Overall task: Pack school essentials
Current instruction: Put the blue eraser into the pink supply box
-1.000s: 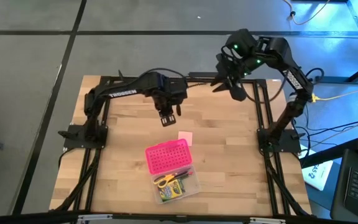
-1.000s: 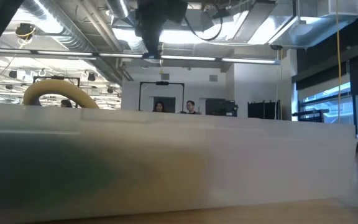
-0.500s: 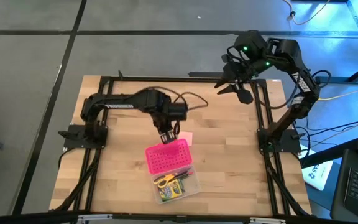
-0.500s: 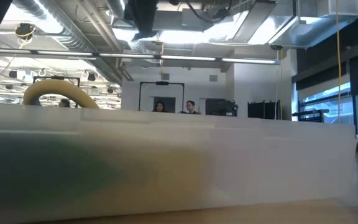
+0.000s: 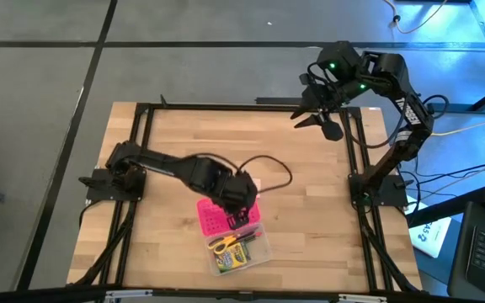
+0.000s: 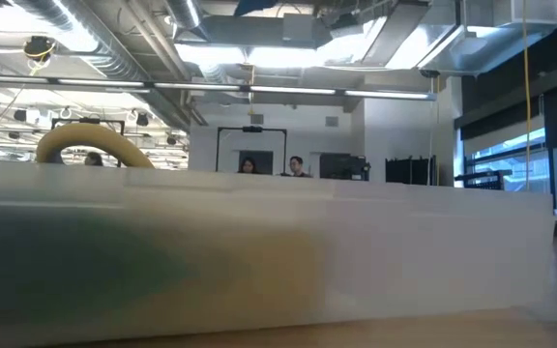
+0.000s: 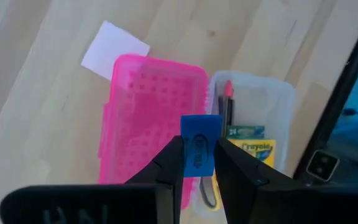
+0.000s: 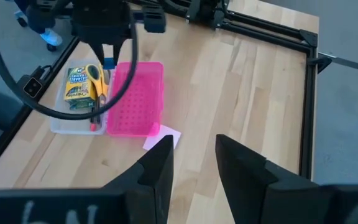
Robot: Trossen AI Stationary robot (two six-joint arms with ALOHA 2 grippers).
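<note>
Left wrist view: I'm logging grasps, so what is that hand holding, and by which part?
The left hand pinches the tiny blue piece by its two side edges, above the pink box. The right hand holds nothing.

A: Camera check?

B: High view looks down at a slant, far enough to take in the whole table and both arms. Low view sits at table-top height, looking level into the room; a pale blurred wall fills its lower half right against the lens.

A: Wrists?

B: Left wrist view looks down from close above the pink dotted box and its clear half, past its own fingers. Right wrist view looks from the far right corner across the table, much farther off.

A: Overlap?

B: High and both wrist views share the pink dotted box and pale pink square pad. Low view shares nothing recognizable.
</note>
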